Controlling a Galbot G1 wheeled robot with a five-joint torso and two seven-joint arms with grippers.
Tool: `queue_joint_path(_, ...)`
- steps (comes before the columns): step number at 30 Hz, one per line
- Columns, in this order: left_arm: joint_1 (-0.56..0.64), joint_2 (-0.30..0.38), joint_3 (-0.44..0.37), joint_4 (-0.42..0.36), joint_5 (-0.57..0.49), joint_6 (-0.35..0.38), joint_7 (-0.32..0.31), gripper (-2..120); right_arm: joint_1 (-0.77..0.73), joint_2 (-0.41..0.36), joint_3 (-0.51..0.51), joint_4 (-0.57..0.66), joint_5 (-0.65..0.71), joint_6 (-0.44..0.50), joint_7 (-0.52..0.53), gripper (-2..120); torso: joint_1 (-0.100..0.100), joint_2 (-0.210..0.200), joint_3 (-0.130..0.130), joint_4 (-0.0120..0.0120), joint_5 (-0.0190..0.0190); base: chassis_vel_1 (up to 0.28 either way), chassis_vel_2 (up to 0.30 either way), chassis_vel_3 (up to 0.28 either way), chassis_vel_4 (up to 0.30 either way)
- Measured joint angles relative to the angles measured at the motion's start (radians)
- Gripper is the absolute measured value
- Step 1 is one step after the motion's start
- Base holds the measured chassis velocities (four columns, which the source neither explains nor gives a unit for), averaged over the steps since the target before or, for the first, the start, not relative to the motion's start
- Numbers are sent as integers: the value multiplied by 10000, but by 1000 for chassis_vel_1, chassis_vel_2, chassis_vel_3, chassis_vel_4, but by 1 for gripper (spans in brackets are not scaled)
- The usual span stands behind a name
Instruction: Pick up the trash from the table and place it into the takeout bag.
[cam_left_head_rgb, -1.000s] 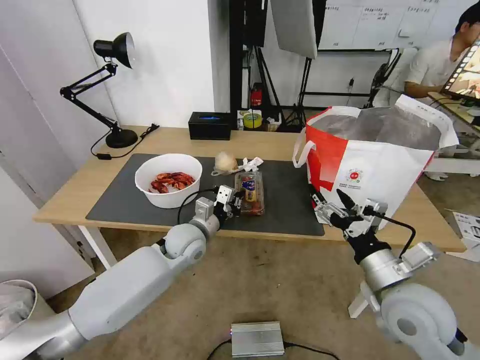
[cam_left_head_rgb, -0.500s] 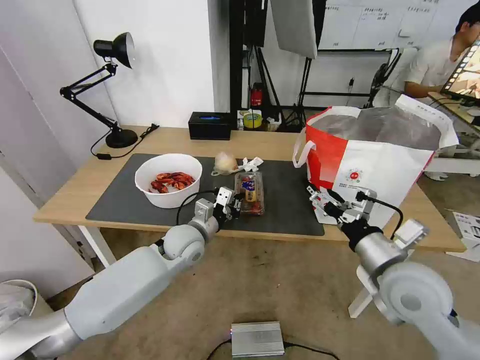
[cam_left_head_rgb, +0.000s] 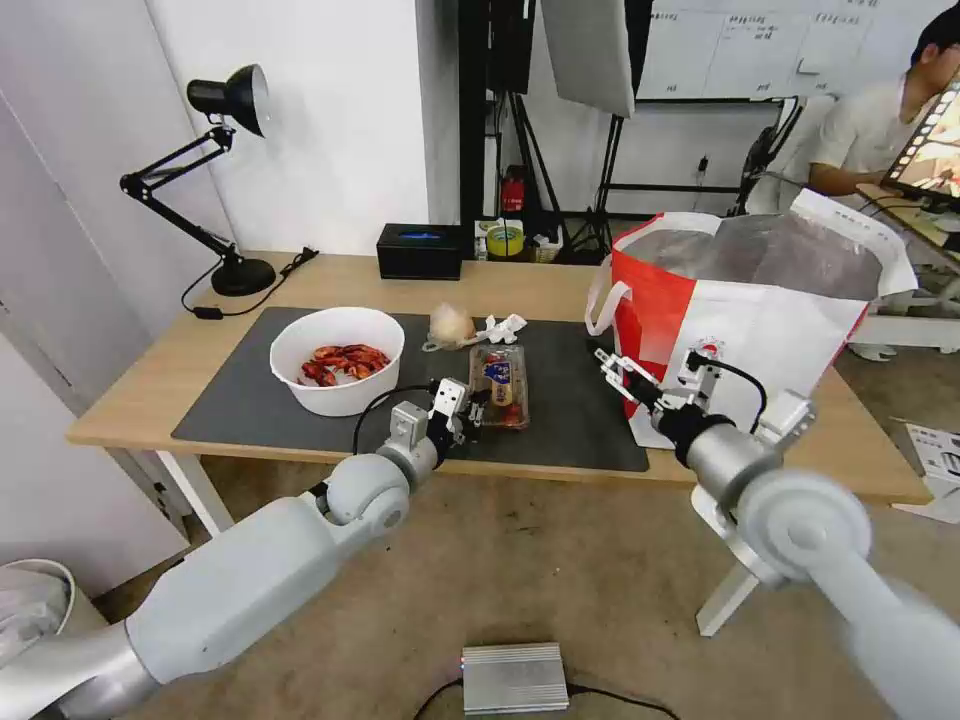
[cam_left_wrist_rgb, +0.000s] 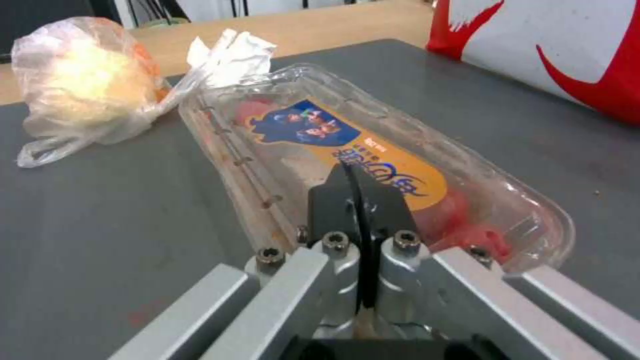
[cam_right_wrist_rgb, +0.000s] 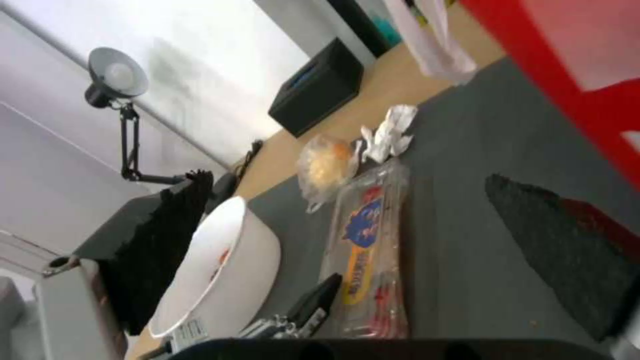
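The white bowl of red shells sits on the left of the dark mat. At the mat's middle lies the clear tray, with the wrapped ball and the crumpled tissue just behind it. My left gripper is shut, and its fingertips rest at the tray's near left end. I cannot tell whether they pinch the rim. My right gripper is open above the mat, in front of the red corner of the takeout bag.
The table also carries a black desk lamp at the back left, a black box and a tape roll at the back edge. A silver box lies on the floor in front.
My right gripper has sunk slightly from the table's front edge and moved left and forward over the mat, beside the bag's red corner. The left gripper and the tray have hardly moved.
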Motion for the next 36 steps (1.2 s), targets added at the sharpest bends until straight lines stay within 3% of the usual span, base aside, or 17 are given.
queue_joint_path(12,-11,59,26,-84,-52,-25,-140,0,1734,914,-1022,-1818,531,-1247,527,100,0,0,0,0,1,0,0,0,0)
queue_joint_path(19,0,83,41,-219,-136,-30,-273,0,2771,1729,-1259,-2859,1148,-2967,1250,100,0,0,-1,0,0,0,0,0,0)
queue_joint_path(36,120,243,-38,-365,-145,-72,-274,0,3994,2508,-1915,-4269,579,-3431,1429,100,0,0,0,0,0,0,0,0,0)
